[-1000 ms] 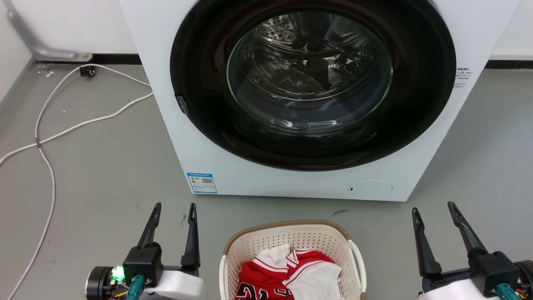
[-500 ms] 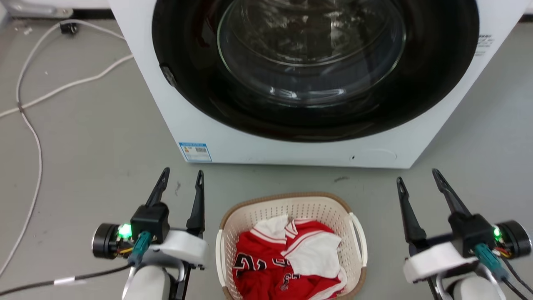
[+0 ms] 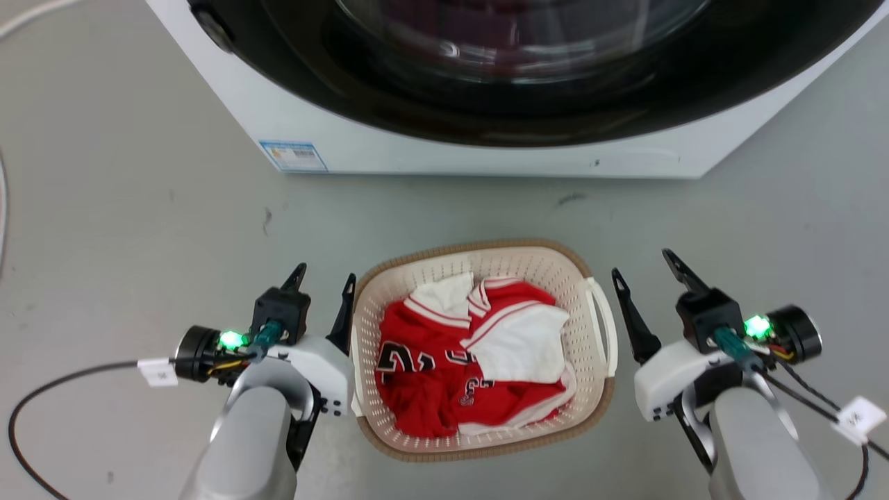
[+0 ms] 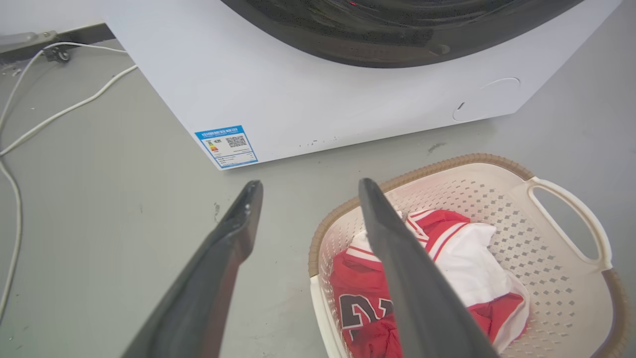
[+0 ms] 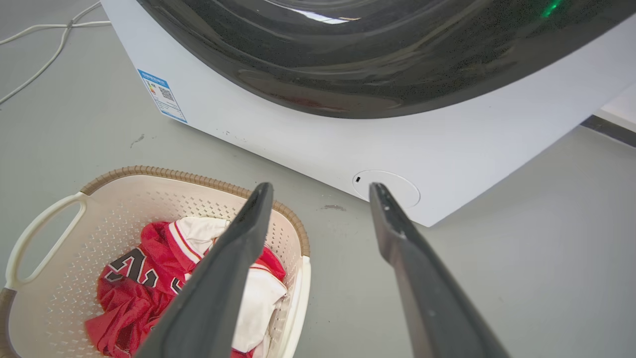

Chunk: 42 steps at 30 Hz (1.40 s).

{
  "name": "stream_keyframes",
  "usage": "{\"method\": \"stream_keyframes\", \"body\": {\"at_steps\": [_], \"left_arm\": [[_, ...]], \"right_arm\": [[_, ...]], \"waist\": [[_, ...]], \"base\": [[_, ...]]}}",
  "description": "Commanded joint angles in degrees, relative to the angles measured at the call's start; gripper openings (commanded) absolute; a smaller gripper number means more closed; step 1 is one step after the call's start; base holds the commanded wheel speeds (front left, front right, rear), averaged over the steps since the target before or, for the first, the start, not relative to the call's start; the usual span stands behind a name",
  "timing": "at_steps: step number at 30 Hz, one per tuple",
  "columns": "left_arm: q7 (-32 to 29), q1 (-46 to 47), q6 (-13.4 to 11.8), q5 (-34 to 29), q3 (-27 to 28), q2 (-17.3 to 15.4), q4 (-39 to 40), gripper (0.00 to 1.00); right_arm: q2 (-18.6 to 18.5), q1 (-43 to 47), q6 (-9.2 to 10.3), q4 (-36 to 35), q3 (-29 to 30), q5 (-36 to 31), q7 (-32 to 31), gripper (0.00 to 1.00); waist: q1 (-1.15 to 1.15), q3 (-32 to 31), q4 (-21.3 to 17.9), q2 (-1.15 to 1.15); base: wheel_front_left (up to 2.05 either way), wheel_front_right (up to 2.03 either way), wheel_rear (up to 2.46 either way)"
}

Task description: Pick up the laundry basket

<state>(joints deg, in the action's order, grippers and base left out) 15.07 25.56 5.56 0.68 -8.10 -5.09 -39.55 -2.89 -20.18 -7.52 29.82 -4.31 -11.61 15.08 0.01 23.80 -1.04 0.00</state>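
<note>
The laundry basket [image 3: 479, 247], cream-white perforated plastic with a brown woven-look rim and white side handles, sits on the grey floor [image 3: 139, 208] close before the robot, between its two arms. A crumpled red and white jersey [image 3: 444, 361] lies inside it. The left end effector [image 3: 325, 273] is spread open and holds nothing; its inner finger runs just beside the basket's left wall, and contact cannot be told. The right end effector [image 3: 640, 263] is likewise parted and empty, a little apart from the right handle [image 3: 601, 323]. Beyond the basket stands the white front-loading washing machine [image 3: 486, 156] with its dark round door.
</note>
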Motion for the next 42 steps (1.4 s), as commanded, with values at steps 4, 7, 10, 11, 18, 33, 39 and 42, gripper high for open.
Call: {"method": "stream_keyframes", "body": {"at_steps": [4,7,10,11,18,33,39,42], "left_arm": [[0.2,4.6,0.4,-0.4,-0.9,-0.7,-5.5,1.0],[0.2,6.8,0.7,-0.3,-1.5,-0.8,-8.4,1.0],[0.2,8.2,0.8,-0.3,-1.9,-0.8,-11.5,1.0],[0.2,8.7,0.7,-0.2,-2.1,-0.7,-12.5,1.0],[0.2,11.4,0.5,0.3,-2.6,-0.7,-19.6,1.0],[0.2,16.8,0.2,0.4,-4.7,-0.2,-25.0,1.0],[0.2,18.2,0.0,0.5,-5.4,0.0,-26.6,1.0],[0.2,18.9,0.0,0.6,-5.7,0.1,-26.8,1.0]], "right_arm": [[0.0,-4.4,0.06,4.4,-0.6,-0.9,0.1,1.0],[0.0,-6.6,0.06,7.1,-0.9,-1.1,0.1,1.0],[0.0,-8.1,0.06,10.3,-1.2,-1.4,0.1,1.0],[0.0,-8.6,0.06,11.3,-1.2,-1.3,0.1,1.0],[0.0,-11.5,0.06,16.9,-1.6,-0.7,0.1,1.0],[0.0,-18.4,0.06,26.0,-0.2,-0.1,0.1,1.0],[0.0,-20.1,0.06,27.7,0.0,-0.2,0.1,1.0],[0.0,-20.9,0.06,28.6,0.0,-0.1,0.1,1.0]], "waist": [[-0.01,6.3,-0.5,0.0],[-0.01,8.8,-0.8,0.0],[-0.01,10.8,-0.9,0.0],[-0.01,11.4,-1.0,0.0],[-0.01,15.3,-0.9,0.0],[-0.01,24.6,-0.5,0.0],[-0.01,26.3,-0.6,0.0],[-0.01,27.2,-0.5,0.0]], "base": [[0.0,0.0,0.0],[0.0,0.0,0.0],[0.0,0.0,0.0],[0.0,0.0,0.0],[0.0,0.0,0.0],[0.0,0.0,0.0],[0.0,0.0,0.0],[0.0,0.0,0.0]]}}
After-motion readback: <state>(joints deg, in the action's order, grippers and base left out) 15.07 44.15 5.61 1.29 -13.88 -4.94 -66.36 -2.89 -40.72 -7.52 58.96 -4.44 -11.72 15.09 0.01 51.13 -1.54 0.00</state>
